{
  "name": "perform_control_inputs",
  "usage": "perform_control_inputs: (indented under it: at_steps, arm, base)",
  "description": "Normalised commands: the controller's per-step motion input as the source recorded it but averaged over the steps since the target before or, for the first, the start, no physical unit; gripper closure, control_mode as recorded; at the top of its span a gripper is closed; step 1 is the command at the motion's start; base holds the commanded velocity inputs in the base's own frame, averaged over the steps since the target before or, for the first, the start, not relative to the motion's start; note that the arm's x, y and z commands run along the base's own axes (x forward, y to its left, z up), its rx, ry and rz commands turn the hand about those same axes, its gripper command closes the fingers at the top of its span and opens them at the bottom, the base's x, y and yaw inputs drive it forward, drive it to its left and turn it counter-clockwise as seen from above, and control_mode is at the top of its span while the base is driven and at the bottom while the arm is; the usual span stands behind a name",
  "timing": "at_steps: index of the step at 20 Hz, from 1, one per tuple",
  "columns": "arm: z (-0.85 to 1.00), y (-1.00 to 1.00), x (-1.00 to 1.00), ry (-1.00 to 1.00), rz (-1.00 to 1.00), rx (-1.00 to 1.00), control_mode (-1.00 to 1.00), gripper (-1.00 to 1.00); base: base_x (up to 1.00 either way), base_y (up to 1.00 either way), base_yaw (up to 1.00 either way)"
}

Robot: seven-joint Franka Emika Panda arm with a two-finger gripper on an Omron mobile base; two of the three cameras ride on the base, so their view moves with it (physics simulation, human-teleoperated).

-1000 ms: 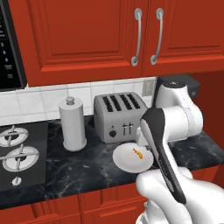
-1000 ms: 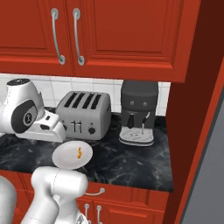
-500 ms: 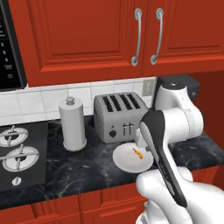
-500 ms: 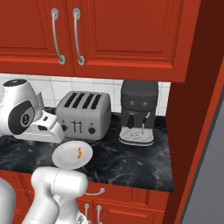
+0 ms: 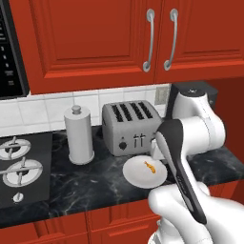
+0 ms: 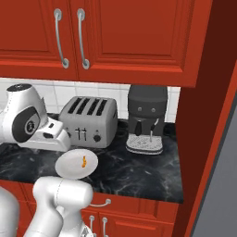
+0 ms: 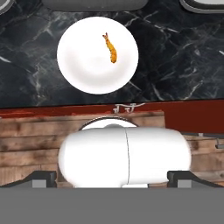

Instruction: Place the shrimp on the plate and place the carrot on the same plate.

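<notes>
Shrimp [image 7: 111, 48] is seen lying on the plate [image 7: 87, 74], upper-right of centre in hand view; also made out as a small orange speck on the plate in both base views [image 5: 149, 167] [image 6: 84, 161]. Judged v. light, small, prob. a bit slippery and curved, so if re-gripped it should be pinched across the thick mid-body, not the thin tail.

Plate sits on dark marble table [image 7: 183, 70] near its front edge, just in front of the toaster [image 5: 130, 126]; judged stiff, flat, hard to lift by the rim, so best left where it is.

Carrot can't be made out in these frames. It's judged light, rigid, tapered, so it should be taken at the thicker part, fingers across its width.

Fingers: tips are seen at bottom corners of hand view, far apart, nothing btwn them, so gripper [image 7: 113, 177] is taken as wide open and empty, well above the plate.

Paper towel roll [image 5: 79, 136] and coffee machine [image 6: 146, 118] stand on either side of the toaster.
</notes>
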Motion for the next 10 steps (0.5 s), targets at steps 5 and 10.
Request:
perform_control_inputs:
  at_steps: [5, 10]
  arm:
    - [0.00, -0.02, -0.01, 0.00, 0.00, 0.00, 1.00, -1.00]
    - [0.00, 0.00, 0.00, 0.00, 0.00, 0.00, 1.00, -1.00]
  base:
    - [-0.17, 0.00, 0.00]
    - [-0.78, 0.27, 0.00]
